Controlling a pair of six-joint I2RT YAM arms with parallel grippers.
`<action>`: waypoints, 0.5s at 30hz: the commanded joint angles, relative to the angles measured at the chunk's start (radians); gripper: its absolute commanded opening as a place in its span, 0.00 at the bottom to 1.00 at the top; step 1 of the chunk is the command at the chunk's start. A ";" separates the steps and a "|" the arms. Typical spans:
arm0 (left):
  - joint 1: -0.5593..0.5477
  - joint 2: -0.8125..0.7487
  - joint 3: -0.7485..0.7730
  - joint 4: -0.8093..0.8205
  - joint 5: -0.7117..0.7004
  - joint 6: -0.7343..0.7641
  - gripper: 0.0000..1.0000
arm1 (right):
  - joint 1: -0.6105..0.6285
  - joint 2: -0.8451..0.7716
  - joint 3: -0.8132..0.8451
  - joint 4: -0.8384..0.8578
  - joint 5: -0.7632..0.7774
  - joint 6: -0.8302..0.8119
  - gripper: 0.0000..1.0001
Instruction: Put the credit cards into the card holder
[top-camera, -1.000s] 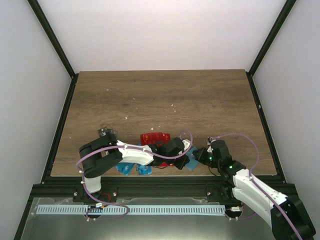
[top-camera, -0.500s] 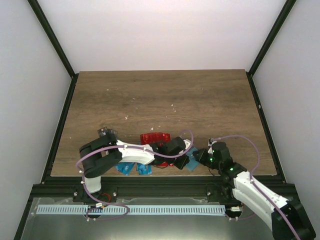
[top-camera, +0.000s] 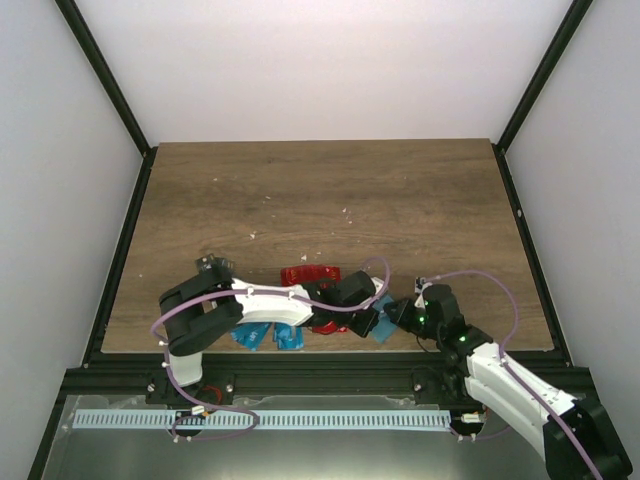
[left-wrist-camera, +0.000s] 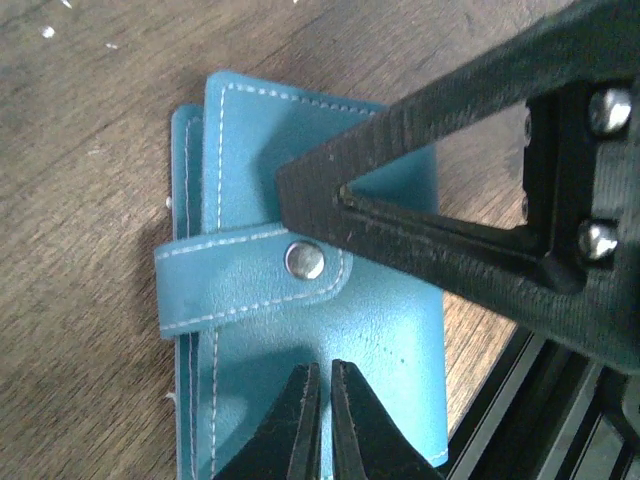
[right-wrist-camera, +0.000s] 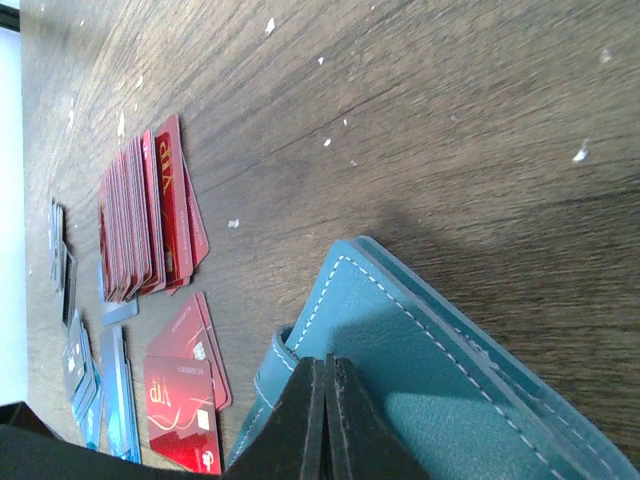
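The teal card holder (left-wrist-camera: 330, 270) lies at the table's near edge with its snap strap (left-wrist-camera: 250, 275) fastened. It also shows in the top view (top-camera: 384, 327) and the right wrist view (right-wrist-camera: 440, 390). My left gripper (left-wrist-camera: 322, 372) hovers over its near part, jaws almost touching and nothing between them. My right gripper (right-wrist-camera: 326, 362) is shut, and its tips rest on the holder's cover. One of its fingers (left-wrist-camera: 420, 230) crosses the left wrist view. Red credit cards (right-wrist-camera: 150, 220) stand in a fanned stack, with more red ones (right-wrist-camera: 185, 400) lying flat beside it.
Blue cards (top-camera: 268, 338) lie near the front edge left of the holder, and also show in the right wrist view (right-wrist-camera: 110, 400). The red cards (top-camera: 310, 275) sit just behind and in front of the left arm. The black frame rail (top-camera: 320, 365) runs right beside the holder.
My left gripper has risen slightly over the holder, and the right gripper has edged left to meet it. The cards have not moved.
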 joint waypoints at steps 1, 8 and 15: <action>0.004 -0.001 0.063 -0.084 -0.010 -0.008 0.07 | 0.021 0.010 -0.030 -0.077 -0.025 0.005 0.01; 0.010 0.063 0.150 -0.118 -0.011 -0.001 0.07 | 0.022 0.007 -0.028 -0.081 -0.024 0.002 0.01; 0.011 0.152 0.182 -0.147 -0.068 0.019 0.07 | 0.022 -0.013 -0.026 -0.092 -0.019 0.005 0.01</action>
